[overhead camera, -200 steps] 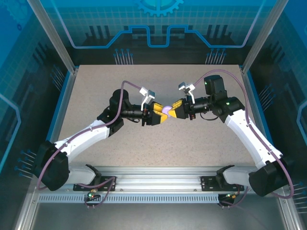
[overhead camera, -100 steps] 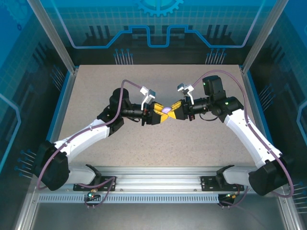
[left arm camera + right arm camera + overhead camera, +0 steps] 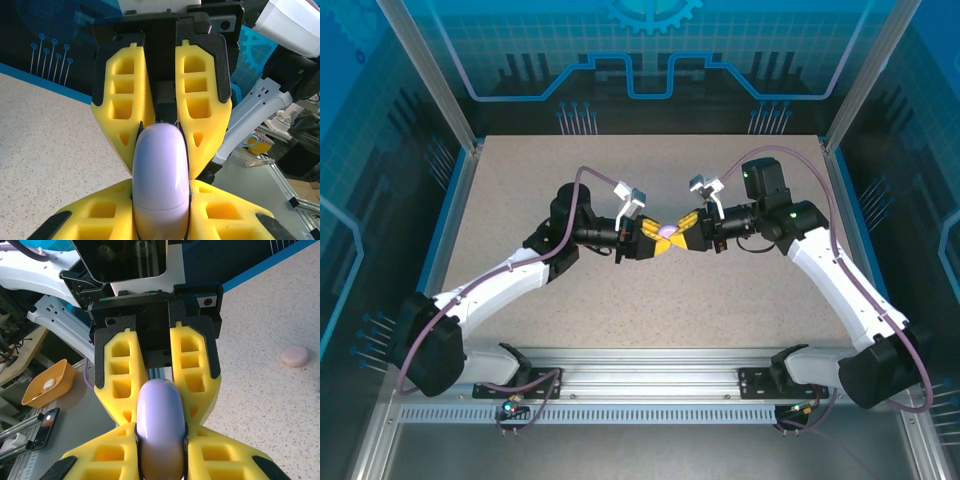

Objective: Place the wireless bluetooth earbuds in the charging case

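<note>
While both the left hand (image 3: 658,244) and right hand (image 3: 679,237) clamp the closed-looking lilac charging case (image 3: 667,231) above the worktop (image 3: 620,180) centre, opening it and seating earbuds likely remain.

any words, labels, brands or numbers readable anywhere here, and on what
No readable text anywhere.
Lilac case: plain, no logo.
Yellow fingers: unmarked.
Blue backdrop: gear and circuit drawings, no letters.
Pink case on the table: too small to tell.
</note>
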`<state>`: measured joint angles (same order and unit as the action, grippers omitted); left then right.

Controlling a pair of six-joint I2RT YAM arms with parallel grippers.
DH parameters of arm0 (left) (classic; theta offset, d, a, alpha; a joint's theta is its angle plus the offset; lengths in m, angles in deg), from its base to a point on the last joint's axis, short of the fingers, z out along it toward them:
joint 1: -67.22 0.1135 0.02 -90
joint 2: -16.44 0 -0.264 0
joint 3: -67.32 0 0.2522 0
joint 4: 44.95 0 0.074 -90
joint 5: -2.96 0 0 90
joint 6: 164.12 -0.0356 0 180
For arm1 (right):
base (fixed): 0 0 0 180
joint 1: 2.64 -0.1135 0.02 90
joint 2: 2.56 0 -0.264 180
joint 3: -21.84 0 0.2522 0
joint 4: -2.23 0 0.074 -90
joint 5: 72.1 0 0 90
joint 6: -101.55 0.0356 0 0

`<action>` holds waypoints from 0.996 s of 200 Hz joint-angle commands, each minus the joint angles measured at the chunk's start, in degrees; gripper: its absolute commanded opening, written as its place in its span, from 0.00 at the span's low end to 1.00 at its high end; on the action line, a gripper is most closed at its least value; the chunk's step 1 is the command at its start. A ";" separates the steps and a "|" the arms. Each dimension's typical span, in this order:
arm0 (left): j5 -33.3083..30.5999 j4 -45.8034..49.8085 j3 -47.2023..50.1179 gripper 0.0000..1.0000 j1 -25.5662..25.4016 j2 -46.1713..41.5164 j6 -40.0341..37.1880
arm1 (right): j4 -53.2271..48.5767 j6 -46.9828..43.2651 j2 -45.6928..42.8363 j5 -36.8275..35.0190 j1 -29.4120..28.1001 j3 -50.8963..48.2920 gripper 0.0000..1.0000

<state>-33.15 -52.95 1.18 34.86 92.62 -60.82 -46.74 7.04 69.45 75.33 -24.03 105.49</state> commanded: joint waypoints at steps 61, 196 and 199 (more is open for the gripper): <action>-5.04 0.49 0.66 0.08 -0.66 -1.12 -10.18 | -1.50 -0.81 -1.14 -6.53 -3.12 2.28 0.45; -2.12 -3.19 2.51 0.11 -0.53 -2.24 -13.94 | -7.42 -7.79 -5.72 -18.61 -3.30 3.35 0.64; -2.06 -2.67 2.35 0.11 -0.57 -2.30 -14.21 | -7.47 -7.72 -5.47 -18.70 -3.31 3.54 0.64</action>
<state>-37.83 -54.11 3.59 34.62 92.14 -73.17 -51.59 1.23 62.48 57.23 -26.63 106.56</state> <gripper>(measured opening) 0.227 0.640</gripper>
